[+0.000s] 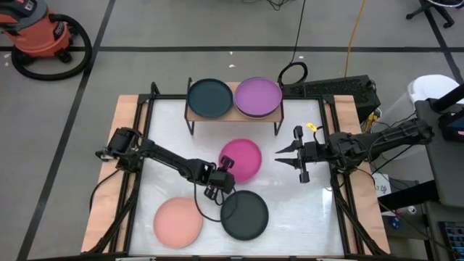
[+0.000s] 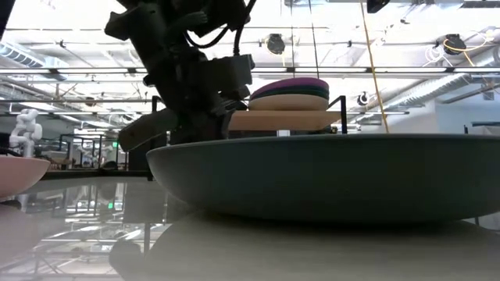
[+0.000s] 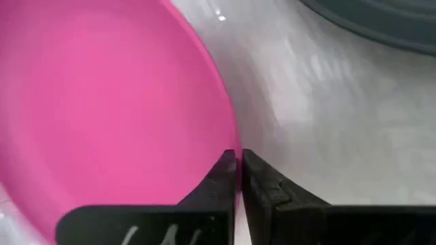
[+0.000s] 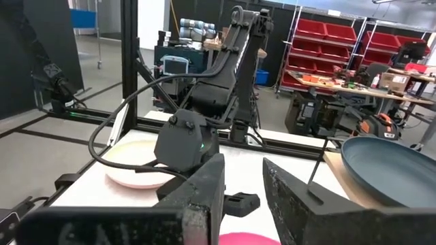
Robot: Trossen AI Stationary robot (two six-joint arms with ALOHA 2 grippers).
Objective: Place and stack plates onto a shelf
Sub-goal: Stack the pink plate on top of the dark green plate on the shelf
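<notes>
We see the worktop (image 1: 304,217), white-surfaced with wooden edges, carrying the shelf (image 1: 233,114) at its far edge. On the shelf we find a dark teal plate (image 1: 209,97) on the left and a purple plate (image 1: 257,96) on the right; in the low view the purple plate tops a stack that includes a beige plate (image 2: 289,102). On the worktop near its middle we find a magenta plate (image 1: 241,159). Near the front edge lie a salmon pink plate (image 1: 177,222) and, to its right, a dark grey plate (image 1: 244,214), apart from each other. We find the left gripper (image 1: 226,168) at the magenta plate's near-left rim, its jaws closed on that rim. The right gripper (image 1: 284,156) hovers just right of the magenta plate, its jaws open and holding nothing.
</notes>
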